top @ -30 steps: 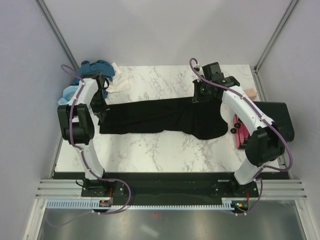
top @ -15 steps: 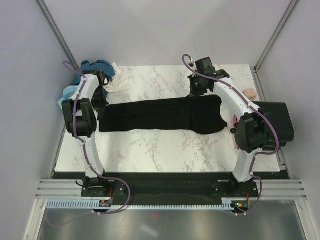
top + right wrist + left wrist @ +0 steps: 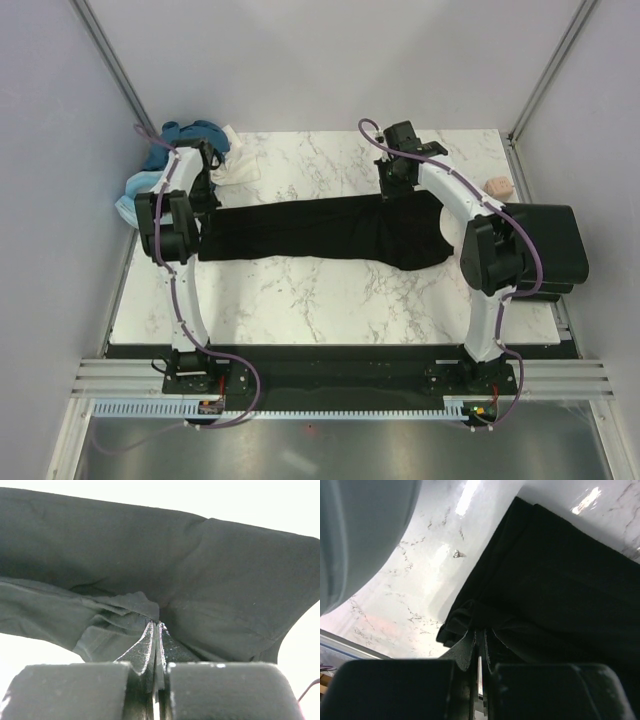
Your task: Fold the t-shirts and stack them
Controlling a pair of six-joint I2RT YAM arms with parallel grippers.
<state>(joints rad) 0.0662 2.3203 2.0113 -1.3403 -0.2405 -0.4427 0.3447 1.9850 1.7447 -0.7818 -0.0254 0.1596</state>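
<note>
Left claw [image 3: 479, 636] and right claw [image 3: 156, 626] each clamped on the black t-shirt [image 3: 320, 232], which is drawn out between them.

The black t-shirt lies as a long band across the middle of the desk [image 3: 300, 290], from near the left edge to near the right edge. The left claw is closed on a bunched fold at the shirt's left end. The right claw pinches gathered cloth at the far side of its right end. A heap of other t-shirts [image 3: 195, 135] — teal-blue, white, light blue — sits at the far left corner. A small pinkish block [image 3: 498, 185] lies near the right edge, apart from the black cloth.
</note>
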